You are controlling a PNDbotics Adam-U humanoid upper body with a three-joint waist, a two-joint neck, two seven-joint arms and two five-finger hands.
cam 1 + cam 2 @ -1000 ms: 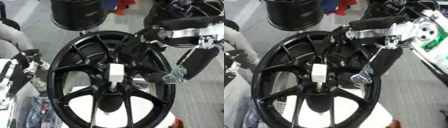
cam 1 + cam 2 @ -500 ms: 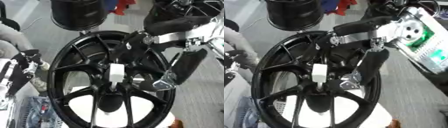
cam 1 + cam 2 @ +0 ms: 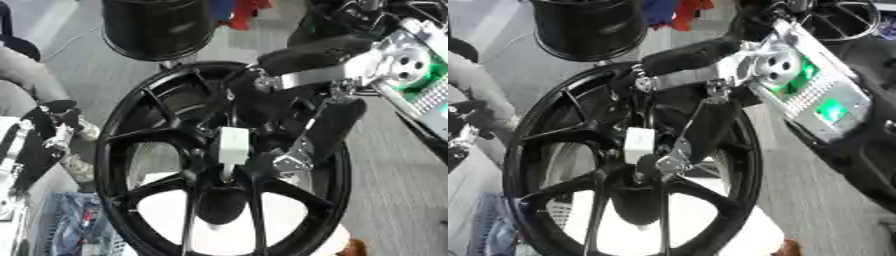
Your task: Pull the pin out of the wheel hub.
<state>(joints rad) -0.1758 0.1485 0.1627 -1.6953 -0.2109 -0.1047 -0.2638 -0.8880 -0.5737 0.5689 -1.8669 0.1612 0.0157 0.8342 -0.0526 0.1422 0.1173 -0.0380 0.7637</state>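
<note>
Right hand (image 3: 302, 150) extended, fingers pointing mostly left.

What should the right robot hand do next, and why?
Probably ease a little further left and close on the white pin: the right robot hand hangs beside it over the wheel hub, apparently not yet gripping, and the pin sits in place.

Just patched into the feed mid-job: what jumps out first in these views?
A big black wheel fills the middle, with a white block-shaped pin standing up at its hub. The robot's right hand reaches in from the upper right, fingers close beside the pin. A second black rim stands behind, top left.
</note>
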